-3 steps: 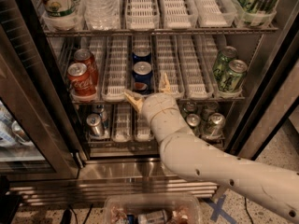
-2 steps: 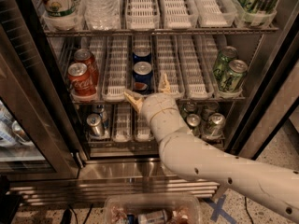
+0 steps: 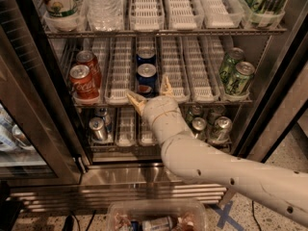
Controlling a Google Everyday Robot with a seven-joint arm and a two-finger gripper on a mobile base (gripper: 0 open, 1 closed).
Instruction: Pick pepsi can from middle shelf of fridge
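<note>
Fingers [image 3: 136, 101] stand spread wide apart and hold nothing: one tan tip sits just below and left of the pepsi can [image 3: 146, 77], the other rises just beside its lower right edge. The gripper [image 3: 151, 94] is thus right in front of the pepsi can's base, at the front lip of the middle shelf [image 3: 216, 101], and I cannot tell whether either tip touches the can.

That pepsi can stands upright at the front of its white lane, roughly in the middle of the shelf's width, inside the open fridge [image 3: 269, 95]. A second blue can [image 3: 145, 57] stands directly behind the pepsi can in the same lane. Well to the left of the pepsi can, at the shelf's end, are two red cola cans [image 3: 82, 81], one behind the other. Well to its right, at the other end, stand two green cans [image 3: 238, 76].

The pale arm [image 3: 216, 170] runs from below and right of the pepsi can up to the gripper. Under the pepsi can, on the shelf beneath, several silver-topped cans [image 3: 98, 129] stand. Above and left of it, a shelf higher, is a water bottle [image 3: 103, 6]. Far below it, on the floor, lies a plastic tub [image 3: 159, 211].
</note>
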